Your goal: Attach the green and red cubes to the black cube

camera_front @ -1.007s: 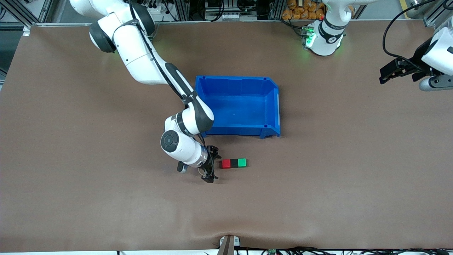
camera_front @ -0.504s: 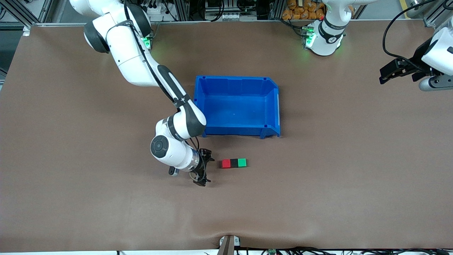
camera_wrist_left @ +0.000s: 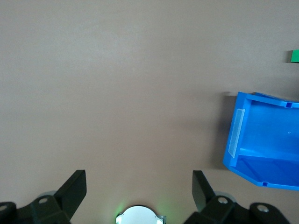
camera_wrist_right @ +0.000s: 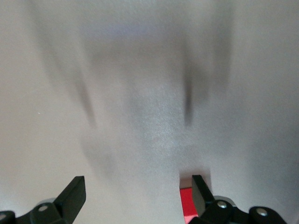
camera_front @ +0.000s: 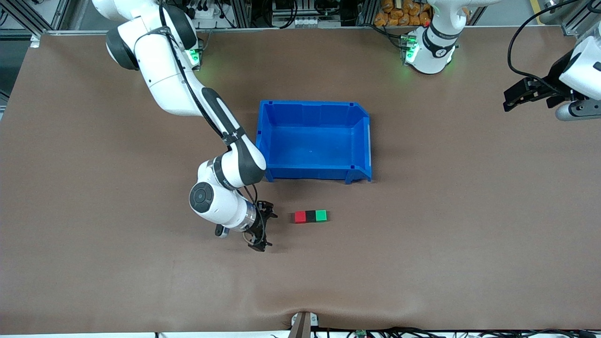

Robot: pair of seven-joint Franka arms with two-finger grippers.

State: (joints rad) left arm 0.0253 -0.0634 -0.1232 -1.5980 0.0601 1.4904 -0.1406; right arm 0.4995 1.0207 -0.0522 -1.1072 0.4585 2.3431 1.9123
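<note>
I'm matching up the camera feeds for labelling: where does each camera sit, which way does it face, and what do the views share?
Front view: high across the table, facing both bases; shows the red cube, black cube and green cube in a row, blue bin, both arms.
Left wrist view: on the waiting left arm, looking down past the open left gripper; shares bin and green cube with the front view.
Right wrist view: looking down at the table between the open right gripper; shares the red cube.
</note>
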